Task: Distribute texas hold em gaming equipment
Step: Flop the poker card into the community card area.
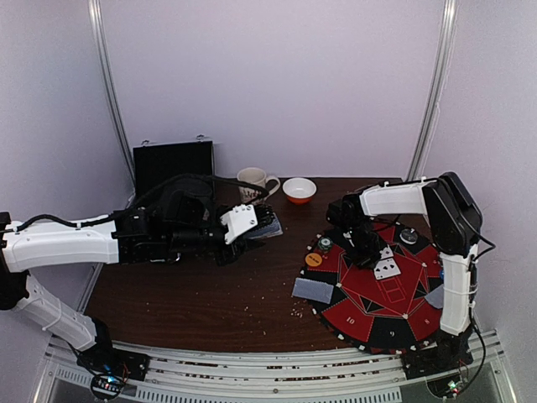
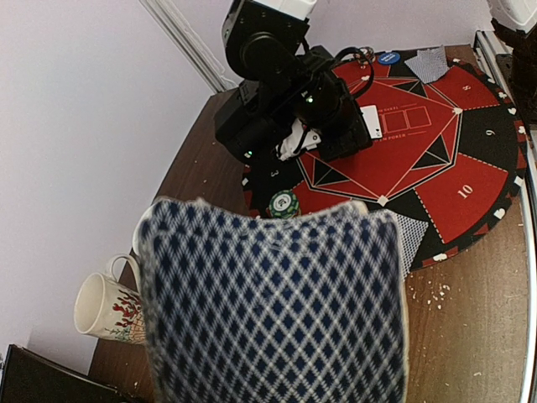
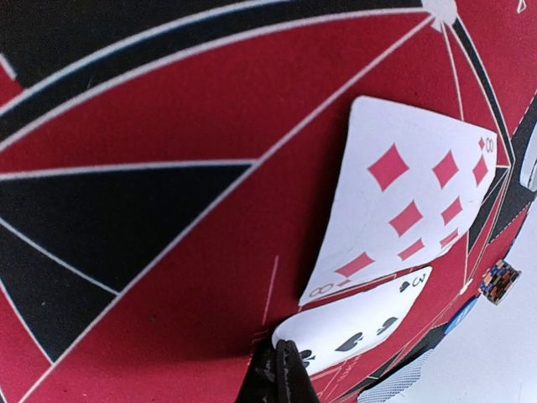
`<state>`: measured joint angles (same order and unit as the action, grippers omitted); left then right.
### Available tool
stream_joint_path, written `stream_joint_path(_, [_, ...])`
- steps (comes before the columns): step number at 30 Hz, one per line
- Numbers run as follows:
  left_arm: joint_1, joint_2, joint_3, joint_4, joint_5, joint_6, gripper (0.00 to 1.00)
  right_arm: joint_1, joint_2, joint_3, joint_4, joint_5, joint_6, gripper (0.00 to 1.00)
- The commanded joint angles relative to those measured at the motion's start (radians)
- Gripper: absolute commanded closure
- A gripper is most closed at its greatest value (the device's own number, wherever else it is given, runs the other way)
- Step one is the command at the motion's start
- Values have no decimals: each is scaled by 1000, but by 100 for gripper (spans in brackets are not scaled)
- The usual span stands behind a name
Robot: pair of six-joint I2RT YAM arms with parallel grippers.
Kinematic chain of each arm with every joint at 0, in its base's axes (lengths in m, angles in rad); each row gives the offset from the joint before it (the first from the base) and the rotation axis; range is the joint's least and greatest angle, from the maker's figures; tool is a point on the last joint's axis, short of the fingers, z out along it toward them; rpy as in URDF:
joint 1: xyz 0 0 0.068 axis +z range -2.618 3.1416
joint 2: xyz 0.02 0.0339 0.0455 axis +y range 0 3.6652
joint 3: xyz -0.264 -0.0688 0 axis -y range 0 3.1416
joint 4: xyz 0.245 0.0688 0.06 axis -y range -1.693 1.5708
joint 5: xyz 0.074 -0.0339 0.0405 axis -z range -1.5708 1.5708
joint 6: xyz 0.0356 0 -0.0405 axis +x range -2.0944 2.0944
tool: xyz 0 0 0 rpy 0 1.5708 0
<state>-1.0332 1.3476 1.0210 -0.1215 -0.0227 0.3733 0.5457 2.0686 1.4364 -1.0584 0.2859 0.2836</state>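
My left jaws pinch the deck (image 1: 267, 225), held out over the tabletop (image 1: 210, 294) with its free end toward the round mat (image 1: 369, 323). My right jaws are pressed together, tips down on the mat at the spade card (image 3: 361, 327), which touches the eight of diamonds (image 3: 411, 201). The deck lies to their left, so I judge the right arm is nearer the mat's seats.
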Motion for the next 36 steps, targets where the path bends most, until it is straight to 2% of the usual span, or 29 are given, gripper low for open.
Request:
stream_joint_path(1, [-2,-13,12,44,0,9,65,1,34,11,18,42,-19,100])
stream_joint_path(16, [-2,-19,11,47,-4,9,65,1,92,111,3,111,-60,100])
stream_joint_path(36, [-2,-28,10,47,-6,11,65,-9,109,167,16,94,-64,100])
